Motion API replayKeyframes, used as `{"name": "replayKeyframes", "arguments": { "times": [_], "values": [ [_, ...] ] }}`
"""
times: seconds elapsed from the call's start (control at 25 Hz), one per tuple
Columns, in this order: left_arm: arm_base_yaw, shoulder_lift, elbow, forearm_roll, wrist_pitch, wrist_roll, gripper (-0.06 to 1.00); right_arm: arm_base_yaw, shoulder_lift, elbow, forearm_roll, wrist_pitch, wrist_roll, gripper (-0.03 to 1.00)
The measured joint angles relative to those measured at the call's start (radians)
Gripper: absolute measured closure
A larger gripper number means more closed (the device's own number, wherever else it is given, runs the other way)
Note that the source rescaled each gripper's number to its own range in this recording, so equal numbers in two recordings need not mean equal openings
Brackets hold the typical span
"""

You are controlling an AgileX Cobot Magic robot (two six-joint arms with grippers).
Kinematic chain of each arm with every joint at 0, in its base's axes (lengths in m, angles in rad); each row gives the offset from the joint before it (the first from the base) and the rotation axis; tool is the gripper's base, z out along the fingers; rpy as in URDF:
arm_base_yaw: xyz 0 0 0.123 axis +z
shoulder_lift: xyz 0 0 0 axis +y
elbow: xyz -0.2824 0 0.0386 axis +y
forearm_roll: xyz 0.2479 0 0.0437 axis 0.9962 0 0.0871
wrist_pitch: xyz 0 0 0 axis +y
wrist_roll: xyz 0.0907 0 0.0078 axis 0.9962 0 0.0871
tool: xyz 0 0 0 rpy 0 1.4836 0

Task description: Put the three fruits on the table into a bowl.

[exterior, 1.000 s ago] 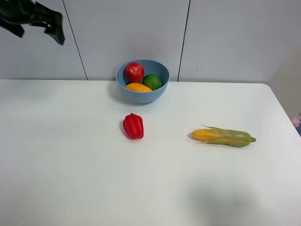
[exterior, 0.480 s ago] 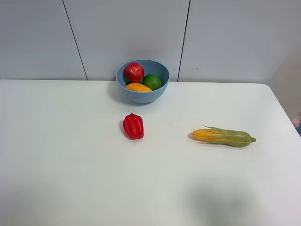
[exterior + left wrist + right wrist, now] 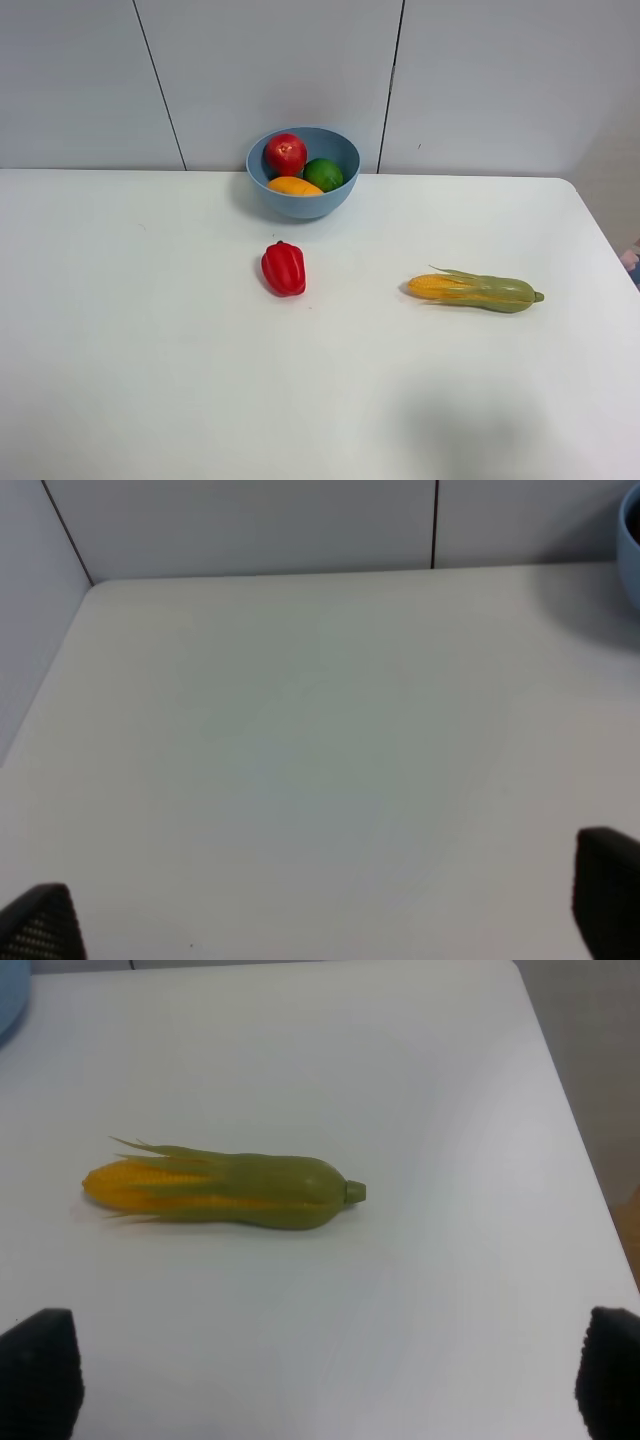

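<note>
- At the far edge of the large plain white flat worktop (image 3: pixel 150 340), against the grey panelled wall, we record one round light-blue plastic bowl (image 3: pixel 303 200).
- Inside the bowl we count three fruits: a round dark-red pomegranate (image 3: pixel 286 154) at the rear left, a green lime (image 3: pixel 323 174) at the rear right, and an orange-yellow oval mango (image 3: pixel 294 186) at the front, all touching one another.
- Near the bowl, on the bare worktop in front of it, we list a red lobed bell pepper (image 3: pixel 284 268), lying apart from the bowl.
- Well to the right of the pepper we list a yellow corn cob in green husk (image 3: pixel 474 290), lying on its side.
- Left claw (image 3: pixel 320 915): spread wide and empty above bare worktop, only its two dark fingertips (image 3: pixel 40 925) showing.
- Right claw (image 3: pixel 320 1375): spread wide and empty, hanging over the worktop near the corn cob.
</note>
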Motion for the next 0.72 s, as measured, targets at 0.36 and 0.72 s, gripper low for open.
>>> {"name": "replayKeyframes", "arguments": {
  "times": [0.36,0.72],
  "values": [
    [0.000,-0.146,0.135,-0.008,0.000,-0.005,-0.03,0.000,0.000,0.000,0.000,0.000,0.000,-0.03],
    [0.000,-0.148,0.180,-0.056,0.015,-0.014,-0.04,0.000,0.000,0.000,0.000,0.000,0.000,-0.03]
  ]
}}
